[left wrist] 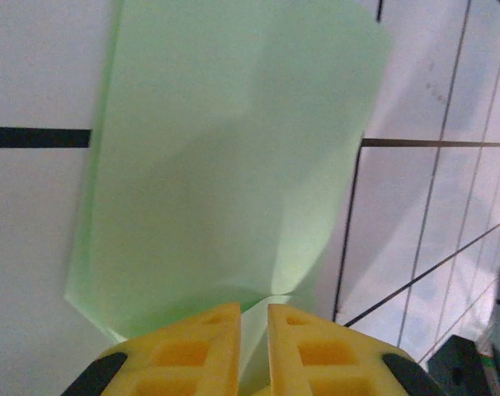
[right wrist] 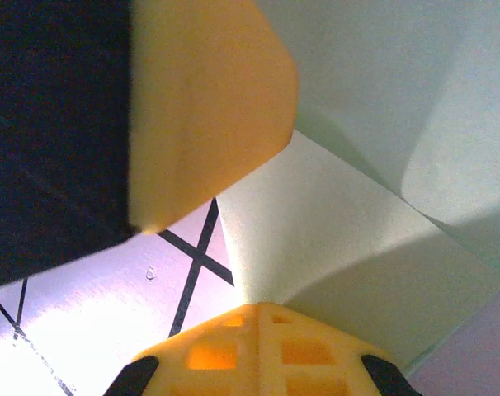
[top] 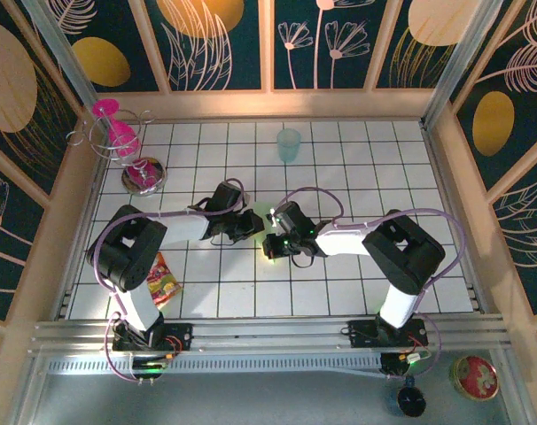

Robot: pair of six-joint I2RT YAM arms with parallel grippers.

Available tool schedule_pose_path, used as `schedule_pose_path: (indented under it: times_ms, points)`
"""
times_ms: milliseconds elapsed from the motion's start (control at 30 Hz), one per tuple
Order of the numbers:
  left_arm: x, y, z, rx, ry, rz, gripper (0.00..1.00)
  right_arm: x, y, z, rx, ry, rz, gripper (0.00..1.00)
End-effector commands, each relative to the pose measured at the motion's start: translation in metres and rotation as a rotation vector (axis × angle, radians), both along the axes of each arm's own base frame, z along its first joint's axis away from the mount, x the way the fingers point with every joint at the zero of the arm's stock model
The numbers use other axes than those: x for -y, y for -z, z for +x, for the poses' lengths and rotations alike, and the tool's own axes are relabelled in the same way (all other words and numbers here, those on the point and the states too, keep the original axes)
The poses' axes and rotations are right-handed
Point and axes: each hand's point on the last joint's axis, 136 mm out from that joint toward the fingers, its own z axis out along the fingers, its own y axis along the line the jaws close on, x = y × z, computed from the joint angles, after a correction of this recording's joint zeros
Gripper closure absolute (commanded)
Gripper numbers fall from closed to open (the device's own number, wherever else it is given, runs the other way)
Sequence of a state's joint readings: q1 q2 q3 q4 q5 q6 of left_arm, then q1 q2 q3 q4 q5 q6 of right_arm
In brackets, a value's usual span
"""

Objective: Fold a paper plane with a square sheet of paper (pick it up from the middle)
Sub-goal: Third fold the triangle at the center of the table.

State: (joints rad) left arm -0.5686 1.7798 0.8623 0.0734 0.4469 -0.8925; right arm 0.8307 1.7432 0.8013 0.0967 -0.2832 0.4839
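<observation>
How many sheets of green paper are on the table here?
1. The green sheet sits mid-table, partly folded, pinched in the jaws of the right gripper. Its folded layers could hide a second sheet.

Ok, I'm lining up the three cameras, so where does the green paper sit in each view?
Top external: green paper, a small pale patch at picture centre.
Left wrist: fills the upper centre, running down to the left gripper.
Right wrist: right half, rising from the right gripper.
Shared landmark: black grid lines of the white table.
</observation>
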Motion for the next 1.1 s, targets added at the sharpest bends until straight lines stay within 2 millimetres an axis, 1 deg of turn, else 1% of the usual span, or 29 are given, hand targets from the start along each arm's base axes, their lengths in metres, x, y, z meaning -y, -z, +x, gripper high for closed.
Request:
schedule_pose_path:
  times_ms: [0,133,267,333,467,533,633,800,1067]
  points:
    - [-0.009,0.011,0.001,-0.003,0.021,0.063,0.83,0.013,0.007,-0.009,-0.025,-0.015,-0.038,0.97]
    - [-0.015,0.023,0.001,-0.019,0.012,0.098,0.84,0.016,0.008,-0.007,-0.020,-0.009,-0.043,0.97]
    - [-0.024,0.030,0.003,-0.029,-0.018,0.128,0.85,0.018,0.004,-0.002,-0.009,0.011,-0.041,0.97]
    - [-0.028,0.033,0.003,-0.036,-0.033,0.142,0.85,0.015,-0.006,0.004,0.012,0.022,-0.019,0.96]
    - [-0.034,0.043,0.001,-0.061,-0.051,0.176,0.87,-0.002,-0.046,0.016,0.072,0.038,0.091,0.92]
    - [-0.036,0.046,0.000,-0.069,-0.060,0.189,0.87,-0.007,-0.054,0.016,0.077,0.044,0.109,0.91]
    - [-0.038,0.049,0.001,-0.073,-0.071,0.201,0.87,-0.014,-0.050,0.012,0.073,0.042,0.078,0.91]
    - [-0.038,0.053,0.001,-0.086,-0.072,0.201,0.88,-0.020,-0.029,0.000,0.028,0.027,0.025,0.93]
    - [-0.041,0.057,-0.002,-0.096,-0.068,0.221,0.88,-0.010,-0.007,-0.001,-0.011,0.062,-0.022,0.94]
